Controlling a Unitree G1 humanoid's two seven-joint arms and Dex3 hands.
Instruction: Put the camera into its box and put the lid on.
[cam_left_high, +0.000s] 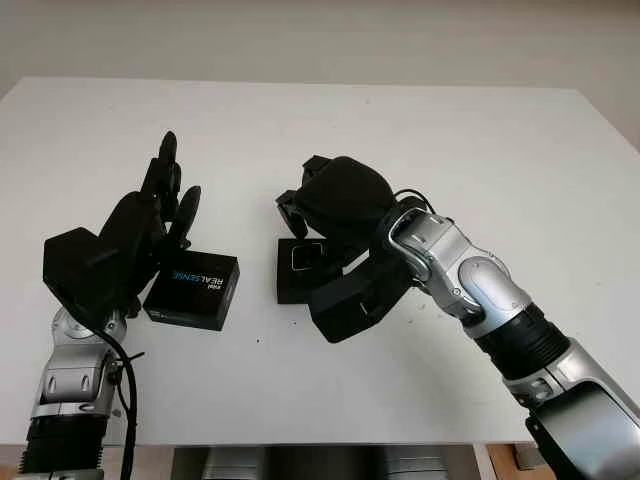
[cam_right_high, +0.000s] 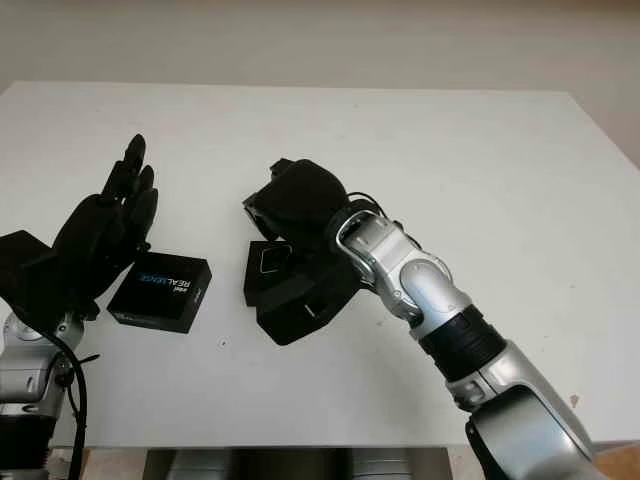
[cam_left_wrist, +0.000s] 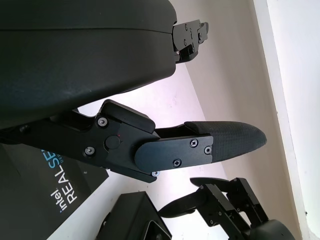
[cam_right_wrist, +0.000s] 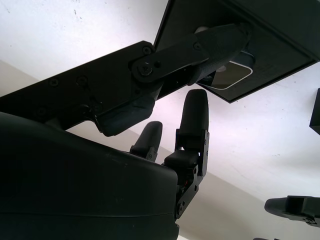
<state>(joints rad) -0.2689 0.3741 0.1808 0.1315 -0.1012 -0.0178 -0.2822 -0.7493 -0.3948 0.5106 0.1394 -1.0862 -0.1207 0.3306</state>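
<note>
White table (cam_left_high: 500, 140), pale wall behind, lid (cam_left_high: 195, 290) beside released left fingers (cam_left_high: 165, 180), right fingers (cam_right_wrist: 195, 117) partly closed over box (cam_left_high: 300, 268).

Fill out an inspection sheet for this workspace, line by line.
Surface: white table, bare apart from the job's things.
Job's things: black open box near the middle, with the camera lying inside it; lid printed REALSENSE lies flat to the robot's left of the box, apart from it.
Clutter: nothing seen.
Hands: left robot hand open, raised beside the lid; right robot hand over the box, one finger reaching across the camera, grasp not judged.
Cables: black cable running along the left forearm; thin black cable at the right wrist.
Surroundings: pale wall behind the table.
</note>
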